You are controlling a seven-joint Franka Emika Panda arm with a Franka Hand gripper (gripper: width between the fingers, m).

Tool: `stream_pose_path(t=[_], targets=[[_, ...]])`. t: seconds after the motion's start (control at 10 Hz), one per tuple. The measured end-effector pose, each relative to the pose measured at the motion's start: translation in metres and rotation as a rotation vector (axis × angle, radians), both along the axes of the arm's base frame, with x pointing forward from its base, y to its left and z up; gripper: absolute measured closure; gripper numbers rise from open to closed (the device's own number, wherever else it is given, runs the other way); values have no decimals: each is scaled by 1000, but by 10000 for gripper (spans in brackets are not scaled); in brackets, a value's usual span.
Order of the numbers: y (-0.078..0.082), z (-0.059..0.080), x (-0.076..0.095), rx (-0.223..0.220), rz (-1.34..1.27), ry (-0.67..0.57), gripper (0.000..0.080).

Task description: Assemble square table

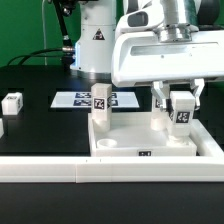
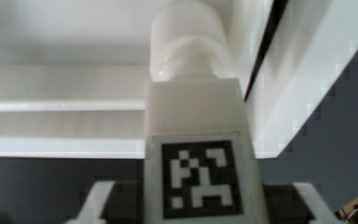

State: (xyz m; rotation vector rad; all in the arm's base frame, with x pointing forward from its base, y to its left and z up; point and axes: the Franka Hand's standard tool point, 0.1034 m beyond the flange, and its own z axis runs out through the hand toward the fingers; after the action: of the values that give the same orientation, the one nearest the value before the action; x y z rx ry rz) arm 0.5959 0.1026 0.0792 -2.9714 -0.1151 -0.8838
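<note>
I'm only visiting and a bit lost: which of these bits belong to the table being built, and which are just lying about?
Job: tabletop, upright leg, gripped leg, loose leg.
Lying about: marker board, border wall.

Robotics lab bench, with printed marker tags on almost everything.
A white robot arm's base [image 1: 95, 40] stands on a black table [image 1: 40, 80] behind the gripper [image 1: 178, 115]. Black-and-white printed tags mark the leg [image 2: 197, 130] clamped in it, the tabletop [image 1: 115, 150] below it and the marker board [image 1: 80, 99] lying flat beyond it. A long white border wall [image 1: 50, 168] runs along the table in front of the gripper, toward the exterior camera.
</note>
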Motion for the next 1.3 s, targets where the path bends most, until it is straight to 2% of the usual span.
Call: stream_pose_path(t=[0.3, 0.8, 0.9, 1.0, 1.1, 1.3], targets=[[0, -9, -3, -5, 5, 1, 509], [1, -9, -3, -11, 14, 13, 508], [1, -9, -3, -12, 16, 13, 262], [1, -9, -3, -13, 18, 14, 262], [1, -10, -3, -14, 19, 14, 180], [1, -10, -3, -19, 26, 13, 151]])
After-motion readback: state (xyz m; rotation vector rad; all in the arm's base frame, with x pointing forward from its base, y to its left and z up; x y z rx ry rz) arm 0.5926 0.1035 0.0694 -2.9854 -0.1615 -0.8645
